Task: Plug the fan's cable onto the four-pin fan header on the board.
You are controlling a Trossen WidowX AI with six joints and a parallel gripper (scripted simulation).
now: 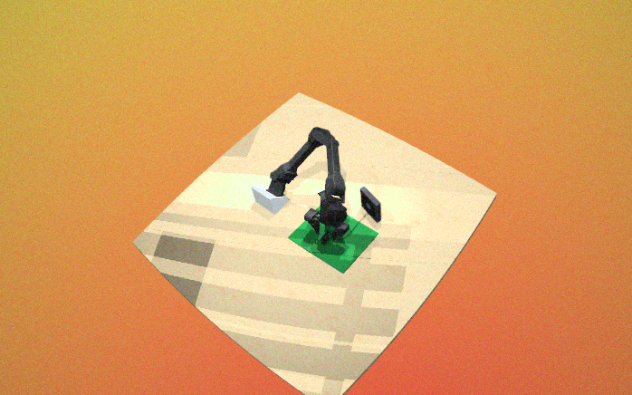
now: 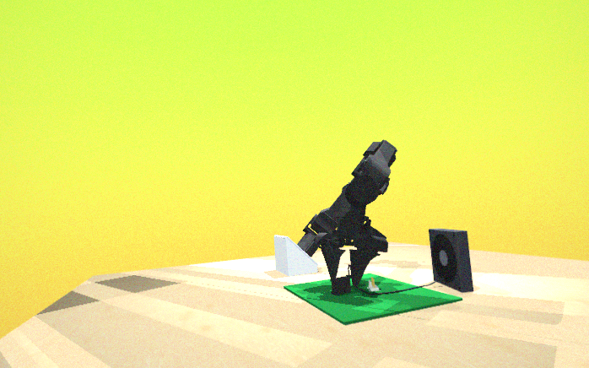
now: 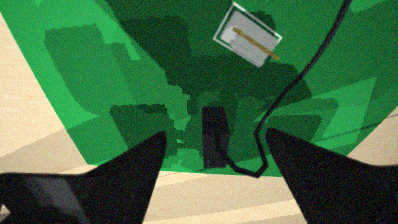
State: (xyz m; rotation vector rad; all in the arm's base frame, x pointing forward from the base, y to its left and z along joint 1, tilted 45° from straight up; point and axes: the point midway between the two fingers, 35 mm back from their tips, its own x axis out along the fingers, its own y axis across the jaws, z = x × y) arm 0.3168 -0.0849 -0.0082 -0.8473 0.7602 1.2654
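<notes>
The green board (image 1: 352, 255) (image 2: 379, 306) (image 3: 75, 90) lies flat on the table. The black plug (image 2: 343, 286) (image 3: 213, 142) lies on the board near its front edge. Its thin black cable (image 2: 402, 289) (image 3: 305, 65) runs off to the black fan (image 1: 370, 203) (image 2: 450, 266), which stands upright beside the board. The white four-pin header (image 2: 372, 286) (image 3: 247, 41) stands a short way from the plug, uncovered. My gripper (image 1: 326, 237) (image 2: 346, 283) (image 3: 215, 135) is open and low over the board. Its fingers stand on either side of the plug, with gaps showing on both sides in the wrist view.
A white wedge block (image 1: 269, 198) (image 2: 289, 262) stands behind the board at the arm's base. The wooden table top (image 1: 269, 303) (image 2: 196, 320) ends in sharp edges all round, with the board near its middle.
</notes>
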